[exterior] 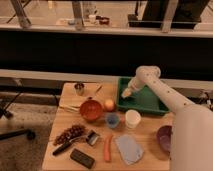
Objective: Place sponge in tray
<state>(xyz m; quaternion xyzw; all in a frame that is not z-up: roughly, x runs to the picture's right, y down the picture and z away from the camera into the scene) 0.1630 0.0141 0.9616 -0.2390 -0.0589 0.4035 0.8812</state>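
The green tray [150, 102] lies at the back right of the wooden table. My white arm reaches in from the right, and the gripper [127, 93] hangs low over the tray's left end, just inside the rim. I cannot make out the teal-green sponge: it may be hidden at the gripper or blend with the tray's green floor. The rest of the tray floor that shows is bare.
Left of the tray are an orange fruit [109, 104], a red bowl [91, 109] and a metal cup [79, 88]. In front stand a blue cup [112, 120] and a white cup [132, 119]. Nearer lie a grey-blue cloth [129, 148], a carrot [107, 148], a black block [82, 158], grapes [70, 134] and a purple bowl [165, 138].
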